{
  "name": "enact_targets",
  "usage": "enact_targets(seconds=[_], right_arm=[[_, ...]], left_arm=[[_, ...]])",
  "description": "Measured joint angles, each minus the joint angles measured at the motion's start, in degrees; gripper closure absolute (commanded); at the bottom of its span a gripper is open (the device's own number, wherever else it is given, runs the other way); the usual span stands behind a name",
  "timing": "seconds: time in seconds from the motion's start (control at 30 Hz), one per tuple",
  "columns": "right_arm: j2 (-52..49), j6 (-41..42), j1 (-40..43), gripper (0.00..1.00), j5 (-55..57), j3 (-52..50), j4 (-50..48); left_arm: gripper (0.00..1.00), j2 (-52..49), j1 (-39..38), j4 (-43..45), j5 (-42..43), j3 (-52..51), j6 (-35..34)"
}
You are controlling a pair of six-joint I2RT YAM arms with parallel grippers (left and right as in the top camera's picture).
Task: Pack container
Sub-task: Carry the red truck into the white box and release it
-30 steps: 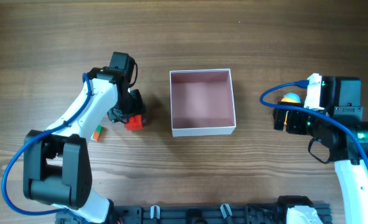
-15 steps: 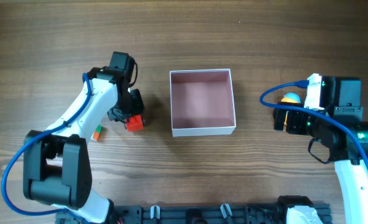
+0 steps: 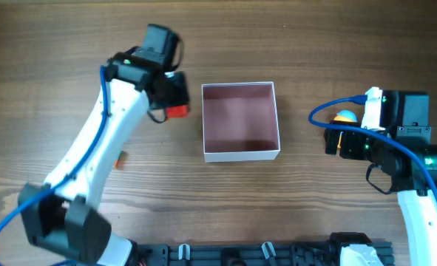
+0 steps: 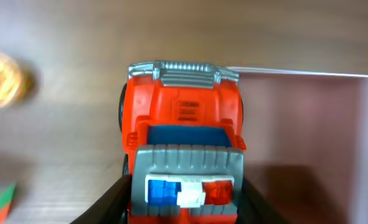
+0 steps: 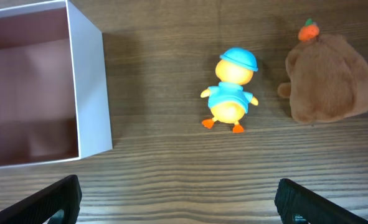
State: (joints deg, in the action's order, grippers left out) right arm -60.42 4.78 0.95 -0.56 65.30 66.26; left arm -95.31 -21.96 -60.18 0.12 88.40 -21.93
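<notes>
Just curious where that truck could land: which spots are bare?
The container's pink floor is wholly bare, and so is the wood between its wall and the duck. Crowded: duck and brown plush sit close together.

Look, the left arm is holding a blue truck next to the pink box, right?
Not blue. The truck is red, as the left wrist view shows; the left gripper does hold it next to the pink box.

Robot lab: cabled arms point(image 3: 100, 140) at wooden table point(image 3: 314, 44).
</notes>
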Motion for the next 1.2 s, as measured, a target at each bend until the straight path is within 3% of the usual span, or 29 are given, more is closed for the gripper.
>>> enact_targets(seconds=[0.1,0.27,0.53,0.97,1.0,1.03,1.07,1.17,1.2], right_arm=[[0.8,0.5,0.0,0.0,1.3,0.0,-0.8],[2.5,0.6,0.0,0.0,2.1,0.1,-0.6],[2.5,0.6,0.0,0.0,2.1,0.1,0.2],[2.5,0.6,0.0,0.0,2.1,0.1,0.4],[2.5,0.6,0.0,0.0,2.1,0.1,0.4],[2.5,0.6,0.0,0.0,2.1,0.1,0.4],[2.5,0.6,0.0,0.0,2.1,0.1,0.4],[2.5,0.6,0.0,0.0,2.1,0.1,0.4],[2.5,0.6,0.0,0.0,2.1,0.1,0.4]], left_arm=[[0.96,2.3,-9.3,4.9,0.0,1.5,1.3],[0.96,-1.2,-15.8,8.4,0.1,1.5,-1.0],[0.96,-16.7,-15.0,8.5,-0.7,1.5,-3.1],[0.94,-18.5,-7.8,8.6,-2.0,1.5,-3.5],[0.92,-18.5,-7.8,8.6,-2.0,1.5,-3.5],[0.84,-18.5,-7.9,8.6,-2.0,1.5,-3.7],[0.7,-18.5,-8.0,8.6,-2.0,1.5,-3.7],[0.47,-18.5,-8.0,8.6,-2.0,1.5,-3.7],[0.44,-18.6,-8.0,8.6,-2.0,1.5,-3.7]])
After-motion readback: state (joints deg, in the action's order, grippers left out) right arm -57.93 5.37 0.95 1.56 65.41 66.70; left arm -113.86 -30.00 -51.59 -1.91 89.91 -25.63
